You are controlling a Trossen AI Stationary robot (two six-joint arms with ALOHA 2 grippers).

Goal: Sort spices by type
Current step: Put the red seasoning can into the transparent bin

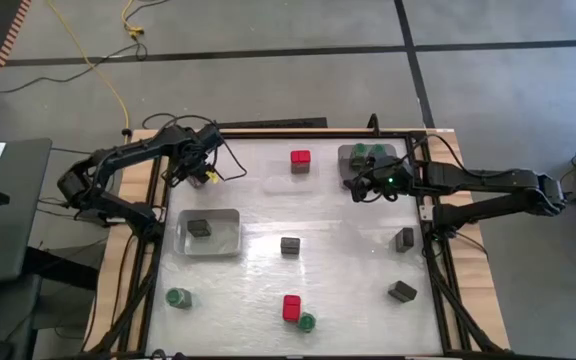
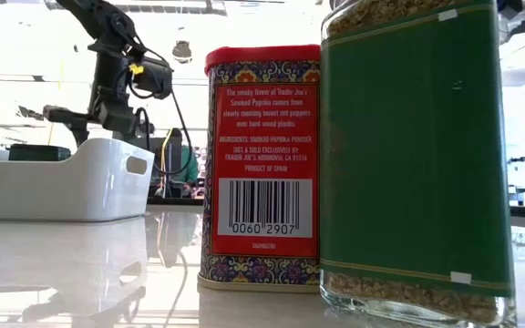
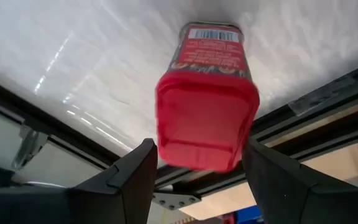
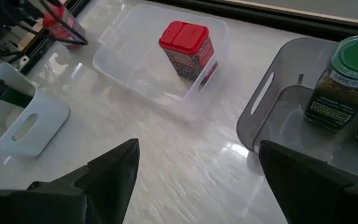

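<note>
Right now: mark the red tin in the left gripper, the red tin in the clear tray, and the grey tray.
red tin in the left gripper (image 3: 205, 127), left wrist view, its red lid.
red tin in the clear tray (image 4: 185, 46), right wrist view, its lid and body.
grey tray (image 4: 260, 102), right wrist view, near wall by the handle slot.

Two dark jointed arms trail black cables; the left arm (image 1: 133, 160) wears a yellow tag.

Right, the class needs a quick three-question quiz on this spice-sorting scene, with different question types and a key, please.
1. True or false: the clear tray holds a green-lidded jar.
2. The left gripper holds: A, a red tin; B, a dark tin; C, nothing.
3. Which tray holds the green-lidded jars?
Key: 1 false. 2 A. 3 the grey tray.
</note>
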